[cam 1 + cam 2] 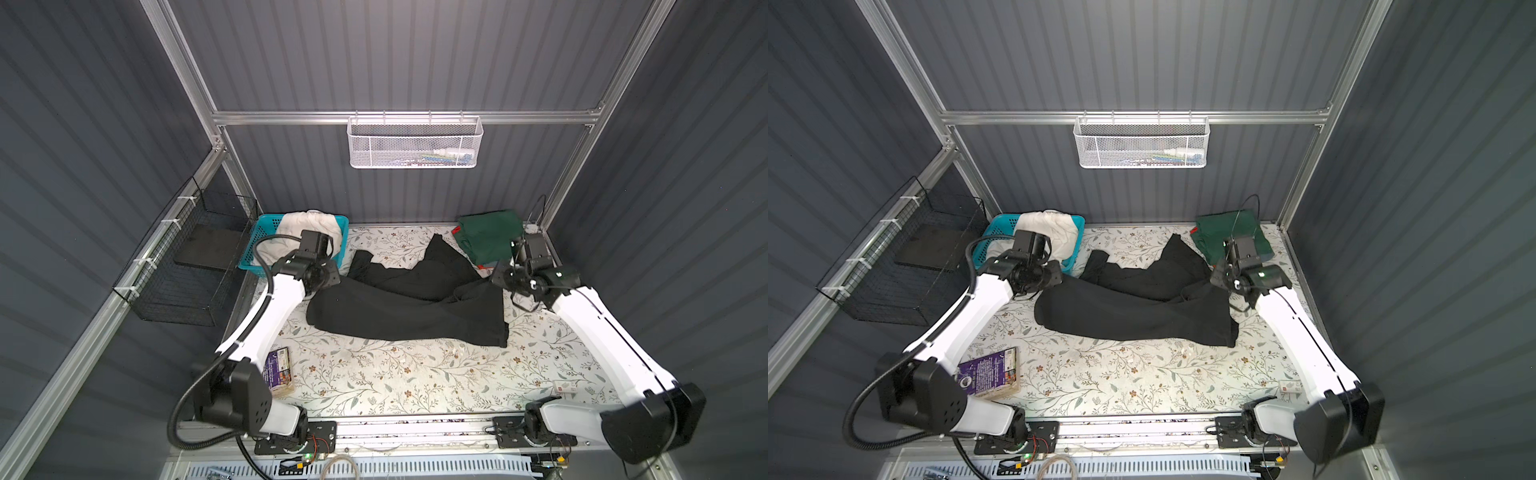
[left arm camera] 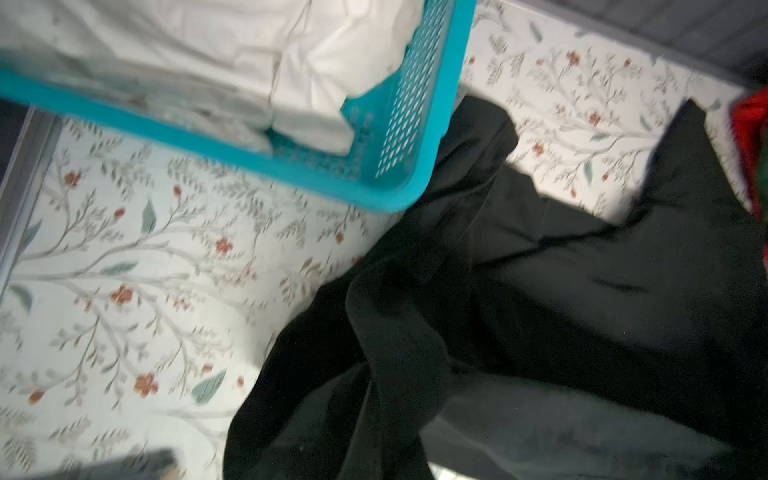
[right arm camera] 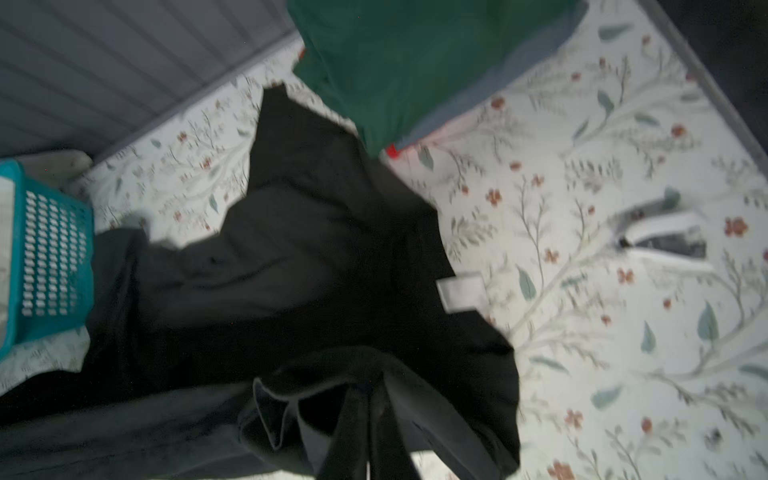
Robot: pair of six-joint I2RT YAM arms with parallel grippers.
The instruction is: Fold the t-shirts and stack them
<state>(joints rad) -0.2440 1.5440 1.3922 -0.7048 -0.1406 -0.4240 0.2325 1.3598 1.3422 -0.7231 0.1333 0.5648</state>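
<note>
A black t-shirt (image 1: 407, 316) (image 1: 1133, 316) hangs across the middle of the table, its lower part dragging on the floral cover. My left gripper (image 1: 330, 286) is shut on its left end, where the cloth bunches up (image 2: 374, 395). My right gripper (image 3: 368, 432) (image 1: 496, 279) is shut on its right end, beside a white label (image 3: 461, 293). At the back right lies a folded pile with a dark green t-shirt (image 1: 486, 237) (image 3: 415, 62) on top, grey (image 3: 478, 95) and red (image 3: 390, 150) edges showing beneath. A cream-white t-shirt (image 1: 307, 228) (image 2: 249, 50) lies crumpled in the turquoise basket (image 1: 266, 220) (image 2: 249, 153).
A purple box (image 1: 279, 365) (image 1: 992, 370) lies at the front left by the left arm. At the front right there is a small white card (image 1: 565, 387). A black wire basket (image 1: 187, 266) hangs on the left wall, and a white mesh basket (image 1: 415, 141) on the back rail.
</note>
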